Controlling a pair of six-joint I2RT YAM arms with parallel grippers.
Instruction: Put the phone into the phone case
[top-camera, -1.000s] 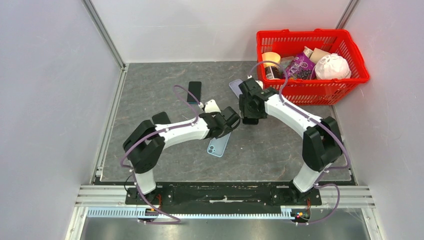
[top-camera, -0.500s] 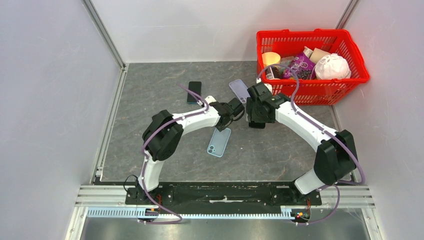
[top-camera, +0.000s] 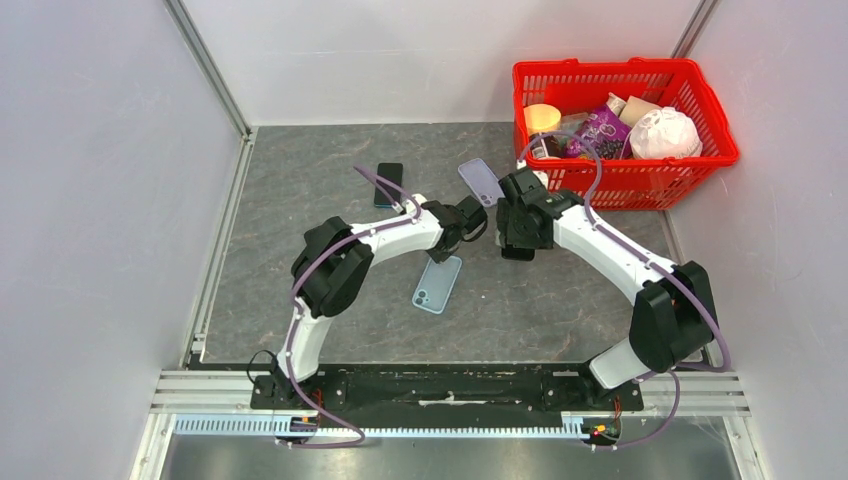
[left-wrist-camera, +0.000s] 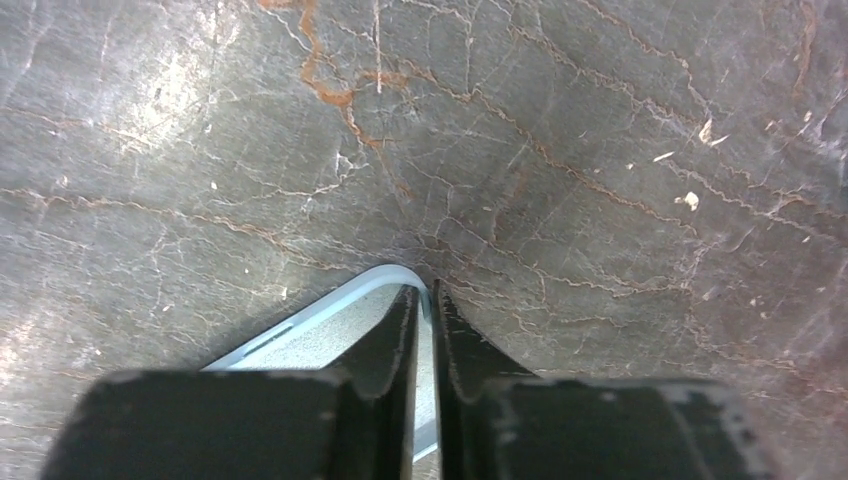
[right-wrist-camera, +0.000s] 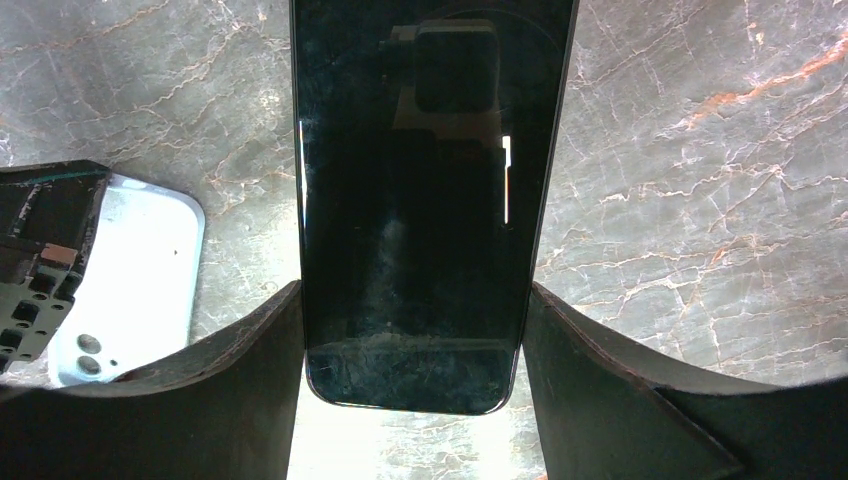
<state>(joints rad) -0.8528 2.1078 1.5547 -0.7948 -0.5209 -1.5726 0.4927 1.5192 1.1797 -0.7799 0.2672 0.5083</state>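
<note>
Over the worktop (top-camera: 300, 200), the right end effector (right-wrist-camera: 410, 292) grips the phone (right-wrist-camera: 420, 200); the left end effector (left-wrist-camera: 424, 300) pinches the rim of the blue phone case (left-wrist-camera: 320, 335).

No legible text, labels or numbers anywhere

A dark grey desk (top-camera: 300, 200), veined in rust and white, carries several things. A pale blue phone case (top-camera: 437, 285) lies near the middle, its camera cut-outs at the near end. A black handset (top-camera: 388, 184) lies screen up further back and to the left, well apart from it. A red basket (top-camera: 625, 185) stands at the far right corner
</note>
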